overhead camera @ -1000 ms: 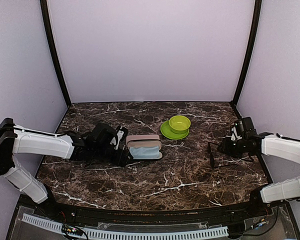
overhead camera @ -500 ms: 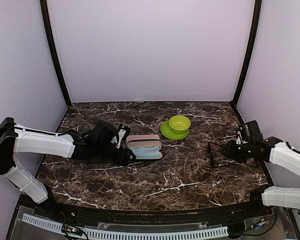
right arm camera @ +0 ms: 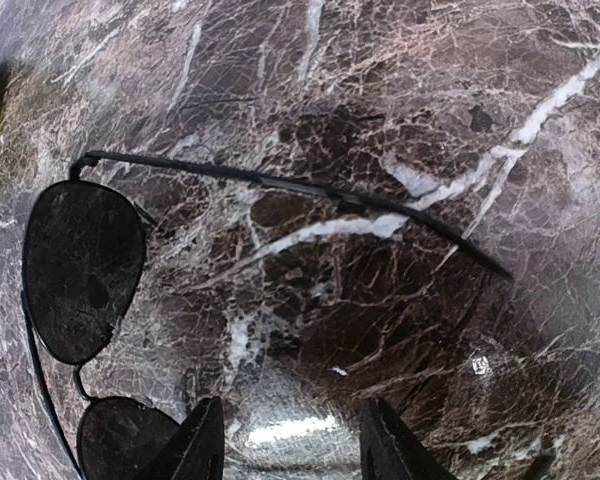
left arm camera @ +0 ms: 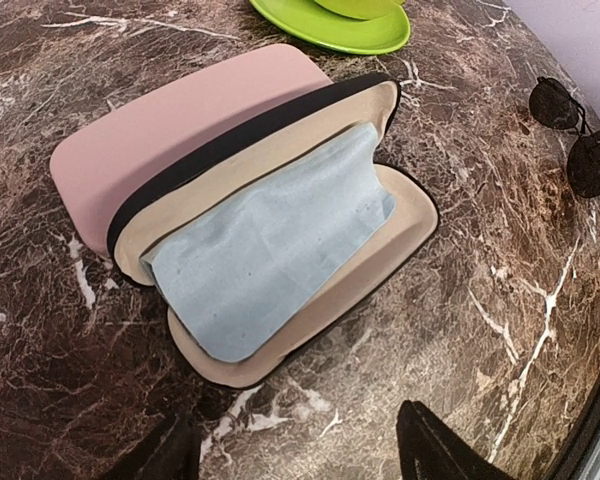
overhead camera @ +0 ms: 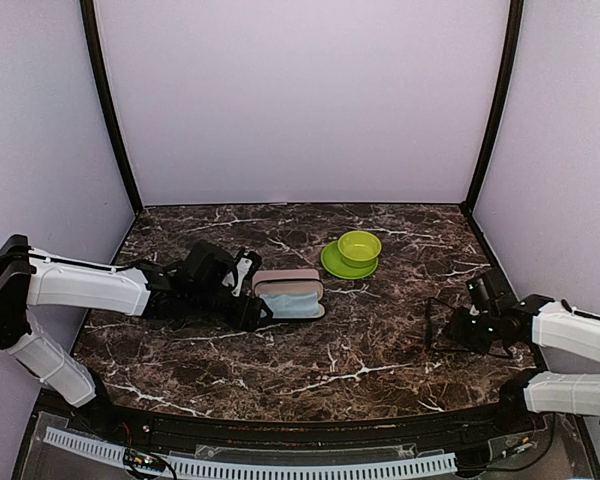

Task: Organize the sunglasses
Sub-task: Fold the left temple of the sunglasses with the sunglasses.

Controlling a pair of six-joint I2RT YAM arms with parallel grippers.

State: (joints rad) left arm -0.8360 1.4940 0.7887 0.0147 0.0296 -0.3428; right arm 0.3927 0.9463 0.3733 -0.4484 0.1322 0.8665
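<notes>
The brown marble table (overhead camera: 310,365) is holding an open pink case (left arm camera: 180,120) with a blue cloth (left arm camera: 270,240) lying inside. A green plate (overhead camera: 332,266) and green bowl (overhead camera: 359,246) are sitting just behind it, with nothing blocking the way. The left gripper (left arm camera: 295,455) is sitting just beside the case with fingers spread, holding nothing. The black sunglasses (right arm camera: 85,270) are lying on the table's right side, just in front of the right gripper (right arm camera: 292,445), whose fingers are spread too, with only table between them.

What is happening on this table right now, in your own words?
Two robot arms are tidying sunglasses. The left arm's fingers stand apart at the open pink case, which holds only a blue cloth. The right arm's fingers, also apart, sit beside the black sunglasses lying on the table, not yet cased.
</notes>
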